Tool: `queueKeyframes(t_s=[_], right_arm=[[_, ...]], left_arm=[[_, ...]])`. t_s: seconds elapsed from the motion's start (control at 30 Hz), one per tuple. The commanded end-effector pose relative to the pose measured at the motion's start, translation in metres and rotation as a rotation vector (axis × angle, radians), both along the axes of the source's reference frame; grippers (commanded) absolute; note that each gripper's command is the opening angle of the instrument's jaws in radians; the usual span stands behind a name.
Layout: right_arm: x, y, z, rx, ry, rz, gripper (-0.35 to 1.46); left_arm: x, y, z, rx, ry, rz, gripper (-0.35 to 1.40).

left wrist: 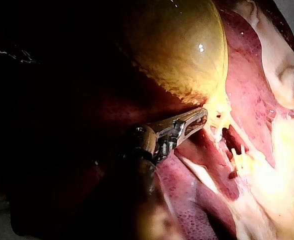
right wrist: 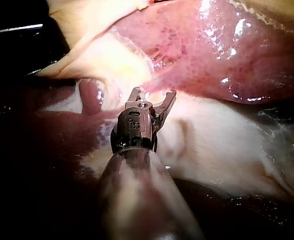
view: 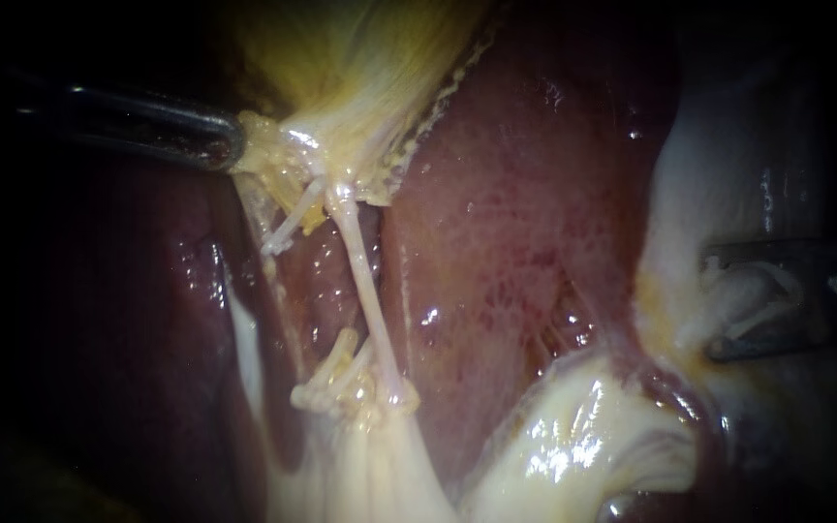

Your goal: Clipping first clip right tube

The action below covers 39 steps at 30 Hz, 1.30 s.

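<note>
Right instrument (view: pixel 714 305) sits at the edge of the endoscope view with its jaws parted and holding an open white clip. A fold of pale tissue (view: pixel 690 184) lies beside it, and it is well apart from the right tube (view: pixel 372 300). That tube runs bare and taut from the gallbladder (view: pixel 360 68) down to a pale knot of tissue, with the liver (view: pixel 515 213) between it and the parted jaws. The left tube (view: pixel 291 221) is already clipped and cut, its stumps just beside it, and no clip shows on the right tube. Left instrument (view: pixel 242 147) is clamped on the yellow tissue at the gallbladder's neck, stretching the right tube.

Left wrist view: the left instrument's jaws (left wrist: pixel 199 119) lie together, their tip buried in that yellow tissue under the gallbladder's bulge (left wrist: pixel 182 45). Pale strands lie ahead of them, but which is which cannot be told here.

Right wrist view: the right instrument's parted jaws (right wrist: pixel 153 96) rest over white tissue with the liver (right wrist: pixel 227 55) ahead, and no tube is in sight.

The approach looks barely begun. A clean clip likely calls for crossing above the liver and setting the open jaws square across the right tube's bare middle. Both tips should pass its far side and the left tube's stumps should stay outside them. The neck should be held under steady pull before the jaws close.
</note>
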<state>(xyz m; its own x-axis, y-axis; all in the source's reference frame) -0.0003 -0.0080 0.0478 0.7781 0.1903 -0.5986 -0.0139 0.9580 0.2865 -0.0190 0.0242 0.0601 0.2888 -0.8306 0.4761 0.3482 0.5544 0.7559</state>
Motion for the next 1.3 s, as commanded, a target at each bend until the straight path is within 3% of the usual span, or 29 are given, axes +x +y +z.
queueKeyframes(t_s=[0.03, 0.13, 0.63, 0.87, 1.17, 1.3], right_arm=[[0.0003, -0.0001, -0.0001, 0.013, 0.010, 0.011, 0.48], [0.0012, -0.0002, -0.0004, 0.037, 0.059, 0.047, 0.49], [0.0070, -0.0004, -0.0007, 0.159, 0.183, 0.149, 0.49], [0.0095, -0.0012, -0.0003, 0.223, 0.225, 0.137, 0.49], [0.0128, -0.0023, 0.0011, 0.281, 0.274, 0.170, 0.50], [0.0139, -0.0026, 0.0018, 0.312, 0.293, 0.205, 0.50]], left_arm=[[0.0000, 0.0000, 0.0000, -0.001, 0.000, 0.000, -0.35], [0.0000, -0.0001, 0.0001, -0.001, 0.001, 0.000, -0.35], [-0.0004, -0.0004, 0.0004, -0.004, 0.003, -0.002, -0.35], [-0.0005, -0.0005, 0.0003, -0.004, 0.003, -0.003, -0.35], [-0.0005, -0.0005, 0.0004, -0.005, 0.003, -0.003, -0.35], [-0.0005, -0.0005, 0.0004, -0.005, 0.004, -0.003, -0.35]])
